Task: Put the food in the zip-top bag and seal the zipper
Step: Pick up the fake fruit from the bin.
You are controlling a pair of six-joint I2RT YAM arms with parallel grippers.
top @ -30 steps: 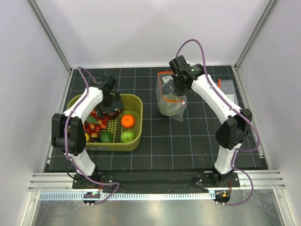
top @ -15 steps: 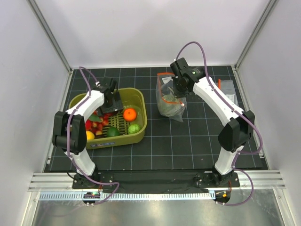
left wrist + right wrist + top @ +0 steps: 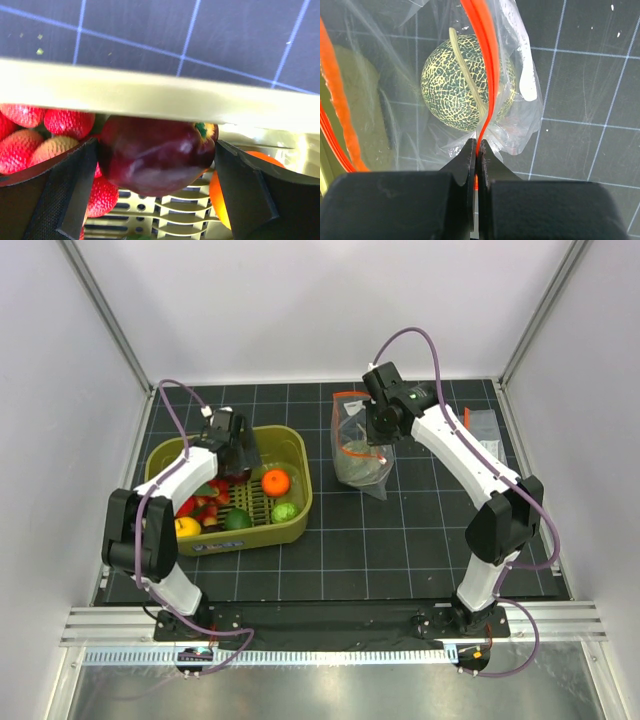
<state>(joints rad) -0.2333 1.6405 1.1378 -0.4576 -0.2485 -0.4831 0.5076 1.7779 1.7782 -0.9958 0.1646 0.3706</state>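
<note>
Mat [image 3: 590, 75]; right tool [image 3: 477, 150] tight (on zipper [image 3: 489, 60])

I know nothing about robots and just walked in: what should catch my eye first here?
The right pincer pinches the orange-red zipper of a clear zip-top bag with a netted green melon inside. At the olive-green basket on the left, the left pincer is closing around a dark red fruit.

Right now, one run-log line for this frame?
left tool closing around dark red fruit in basket | right tool shut on zipper | bag holds netted green melon | mouth open
</note>
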